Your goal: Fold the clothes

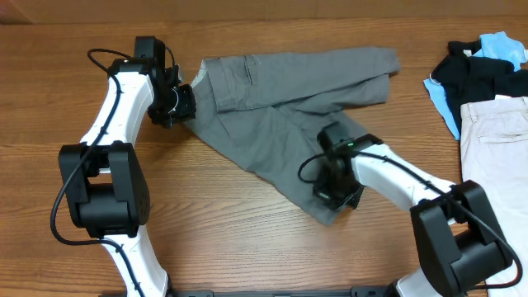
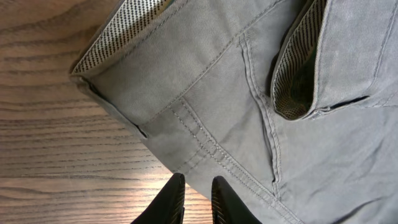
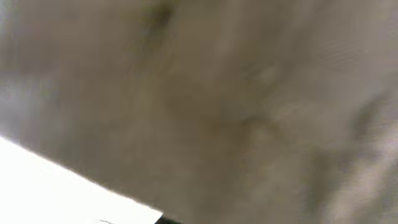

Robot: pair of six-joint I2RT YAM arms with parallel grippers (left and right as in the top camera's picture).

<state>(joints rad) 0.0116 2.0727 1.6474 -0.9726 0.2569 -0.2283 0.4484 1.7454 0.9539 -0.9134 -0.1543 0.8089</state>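
The grey trousers [image 1: 272,124] lie spread on the wooden table, with the waistband at the left and one leg folded over the other. My left gripper [image 1: 183,103] sits at the waistband end. In the left wrist view its fingers [image 2: 198,186] are almost together and hold nothing, with the tips at the cloth's edge beside a stitched seam [image 2: 205,140]. My right gripper [image 1: 334,190] is down on the lower leg end. The right wrist view is filled with blurred grey cloth [image 3: 217,93], and its jaws are hidden.
At the right edge lie pale beige trousers [image 1: 495,140], a black garment [image 1: 474,74] and a light-blue garment [image 1: 499,45]. Bare wood [image 1: 231,231] lies in front of the trousers. Both arm bases stand at the front edge.
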